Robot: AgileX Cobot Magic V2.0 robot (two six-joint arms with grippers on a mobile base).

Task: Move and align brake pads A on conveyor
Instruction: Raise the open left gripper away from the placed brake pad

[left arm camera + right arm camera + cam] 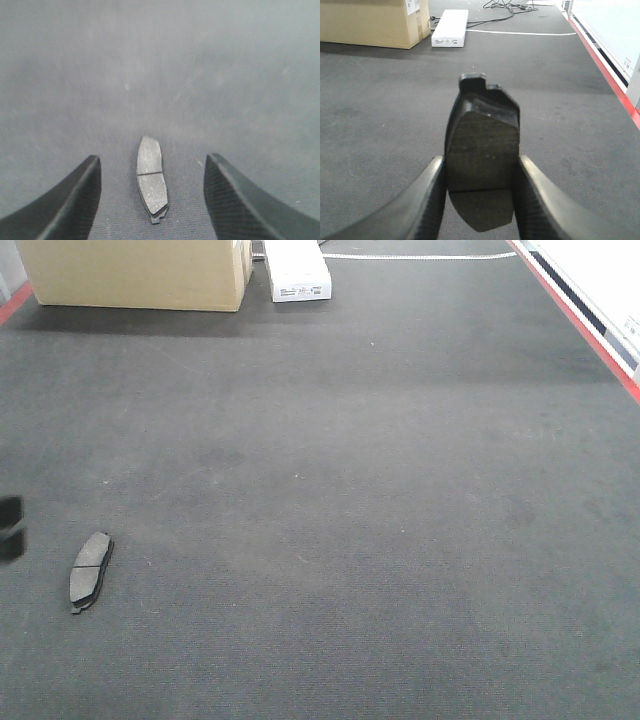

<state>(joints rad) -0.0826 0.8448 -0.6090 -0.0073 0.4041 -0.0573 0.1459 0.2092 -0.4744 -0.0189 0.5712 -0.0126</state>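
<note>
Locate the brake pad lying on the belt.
The brake pad lies flat at the conveyor's lower left in the front view, centred below the open left gripper.

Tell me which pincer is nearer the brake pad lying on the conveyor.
Left. The left pincer hangs open over that brake pad, a finger either side. The right pincer is shut on a second pad, the lying one outside its view.

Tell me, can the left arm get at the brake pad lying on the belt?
Probably yes. The left gripper is open, and the brake pad lies flat on the conveyor, framed between its fingers, with nothing in the way.
</note>
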